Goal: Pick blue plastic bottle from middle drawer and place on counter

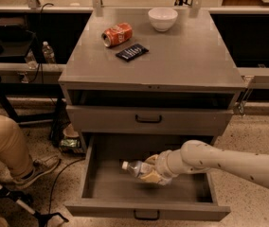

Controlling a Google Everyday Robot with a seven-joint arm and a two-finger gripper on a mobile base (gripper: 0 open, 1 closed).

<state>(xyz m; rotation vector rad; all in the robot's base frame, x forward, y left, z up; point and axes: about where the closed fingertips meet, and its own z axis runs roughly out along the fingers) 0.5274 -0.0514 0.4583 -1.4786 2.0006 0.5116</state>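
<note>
Here, the gripper is rising in the open drawer, clamped around the bottle. Keep lifting straight up, clear the drawer above it, then swing to the counter overhead.

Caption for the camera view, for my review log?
Gripper grasps the blue plastic bottle inside the open middle drawer; red soda can, dark packet and white bowl sit on the counter.

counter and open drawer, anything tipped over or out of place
The red can lies on its side on the counter, back left, beside a dark packet. In the open drawer the bottle is held on its side too, cap pointing left, with the gripper at its right end. Nothing looks spilled.
</note>
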